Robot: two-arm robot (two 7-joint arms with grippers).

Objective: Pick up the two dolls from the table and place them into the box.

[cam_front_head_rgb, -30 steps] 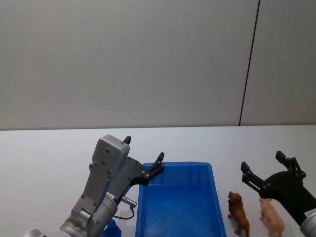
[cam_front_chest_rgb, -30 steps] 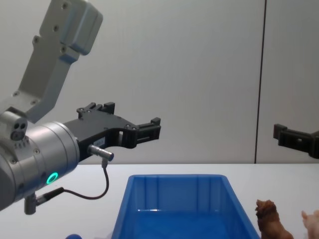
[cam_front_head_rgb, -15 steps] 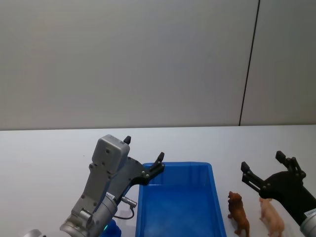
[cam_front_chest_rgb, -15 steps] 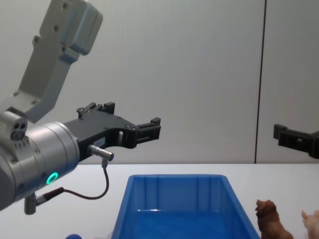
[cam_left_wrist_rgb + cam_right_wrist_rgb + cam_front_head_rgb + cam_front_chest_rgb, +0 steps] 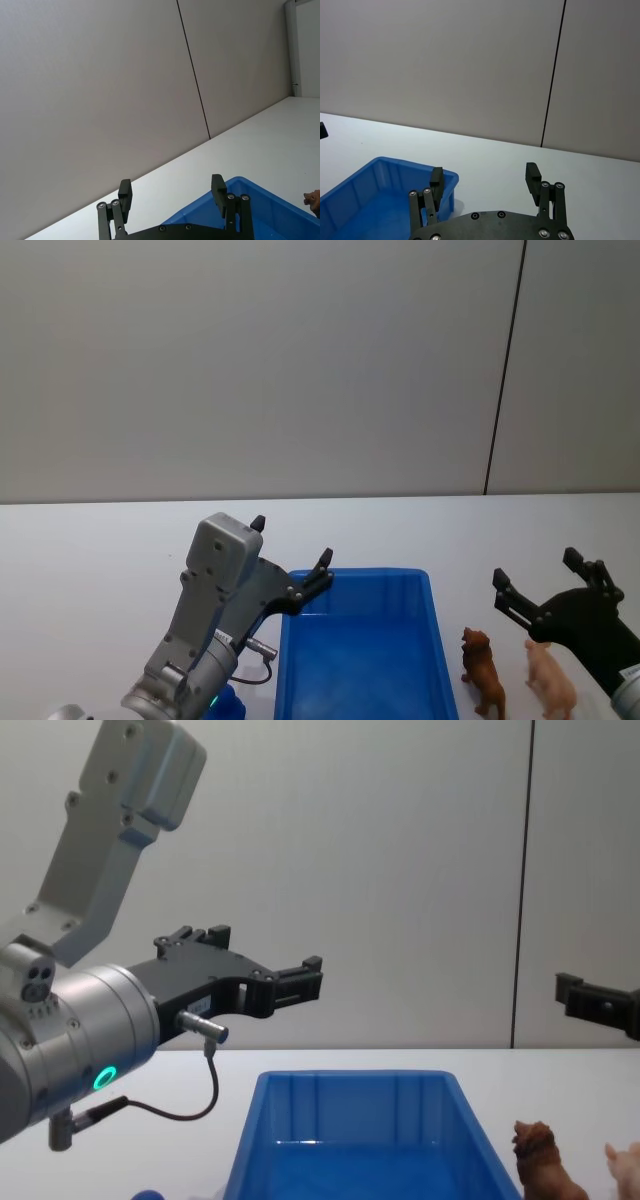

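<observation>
On the plain white flat tabletop (image 5: 100, 560), matt and unmarked, a bright blue rectangular open-topped plastic bin (image 5: 380, 572). Thick rounded rim, ribbed inner walls, glossy floor catching a pale streak of light.

Just beside the bin's right wall, across a narrow strip of table, a small reddish-brown plastic animal figurine (image 5: 482, 670). Upright on four legs, with a shaggy, rough-moulded mane. Farther right, near it but not touching, a smooth pale pink plastic four-legged figurine (image 5: 550, 680), also upright. Both out on the table, outside the bin.

Over the bin's far left corner, the left gripper (image 5: 291, 541): black angular jointed linkage on a grey, boxy cast arm. Raised well above the rim as seen from the chest camera. Jaws spread wide, holding nothing. At its round metallic wrist, a thin black cable (image 5: 205, 1090) looping down and a small green ring light (image 5: 103, 1077).

Above and just behind the two figurines, the right gripper (image 5: 535, 570), of the same black hinged build. Jaws likewise released, flat pads well apart, grasping nothing.

Behind everything, a flat grey wall (image 5: 250, 370) cut by one dark vertical seam (image 5: 505, 370).
</observation>
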